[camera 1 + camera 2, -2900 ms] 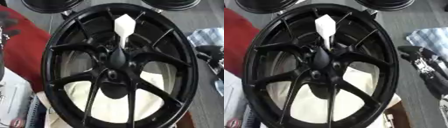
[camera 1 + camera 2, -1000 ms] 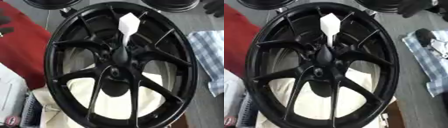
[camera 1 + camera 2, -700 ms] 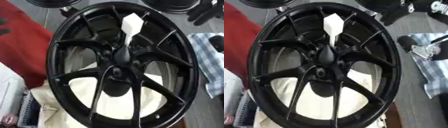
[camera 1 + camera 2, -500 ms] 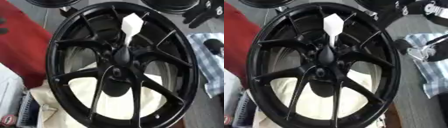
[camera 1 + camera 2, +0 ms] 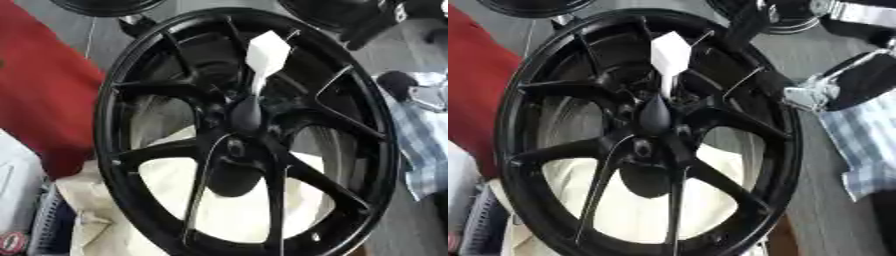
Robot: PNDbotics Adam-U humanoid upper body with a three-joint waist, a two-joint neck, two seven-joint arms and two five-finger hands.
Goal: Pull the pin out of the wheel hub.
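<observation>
Pin (image 5: 670,54) was not out yet: it stood in the hub (image 5: 654,117) at the centre of the wheel (image 5: 514,130), leaning toward the wheel's far edge.

Your right hand (image 5: 750,22) was at the wheel's far-right edge, over the rim, near the pin but apart from it. It had hold of nothing. The view was too blurred there to tell whether it was open or curled. The left hand didn't show.

How I'd have done the step:
- Come in from the far side and close on the white head, not the thin shaft below it.
- Pull along the pin's own axis, following the lean. A sideways pull would likely have bound it in the bore.
- Keep clear of the spokes; they crowded in close around the hub.

Materials:
- Pin: white, matte, with a faceted blocky head that tapered to a slim stem. The flat faces looked good for a pinch.
- Wheel: glossy black with thin forked spokes, probably heavy enough to stay put.
- It lay on a soft cream cloth (image 5: 227,215), with a red cloth (image 5: 44,90) at its left edge and a blue checked cloth (image 5: 859,145) at its right.
</observation>
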